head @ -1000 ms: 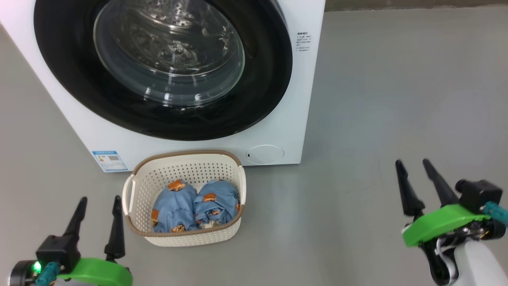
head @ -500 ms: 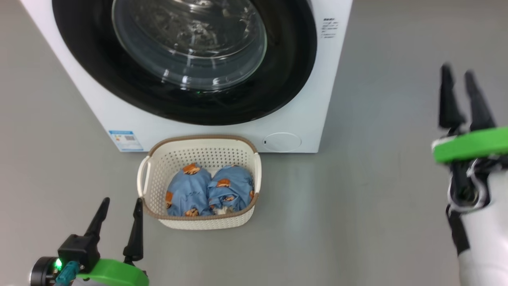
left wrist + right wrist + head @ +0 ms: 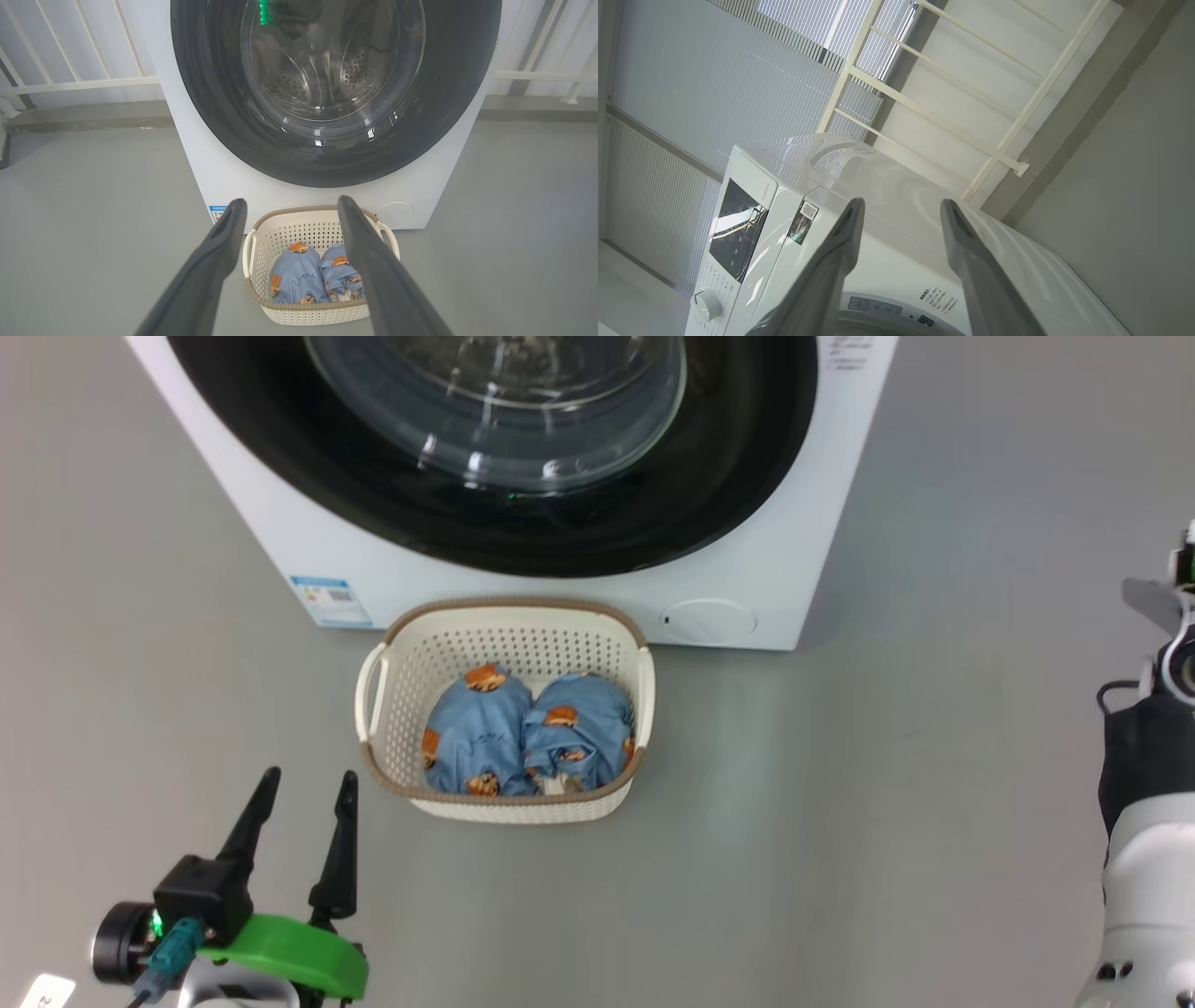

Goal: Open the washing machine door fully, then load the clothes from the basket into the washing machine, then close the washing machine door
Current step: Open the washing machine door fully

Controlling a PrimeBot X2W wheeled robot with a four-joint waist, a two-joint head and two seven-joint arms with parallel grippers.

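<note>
As viewed from the head, shut flat against the front of the washing machine: the washing machine door, glossy black ring around clear glass, steel drum visible through it. Just in front, on the grey floor — the basket, upright, between the blue label and the round service cap; touching the cabinet or not, cannot tell. Inside, side by side and pressed together: the clothes, two blue bundles with orange-brown figures, a scrap of cream at the near edge. At lower left, just beside the basket's near left corner but apart from it: the left gripper, claw spread wide, clamped on nothing. From the left wrist, basket and door framed between the two dark fingers. At the right edge, well apart from the basket: the pale right forearm. From the right wrist — the right gripper, claw apart and empty, aimed at the machine's white right side, control panel and knob to one side, a pale railing beyond.
</note>
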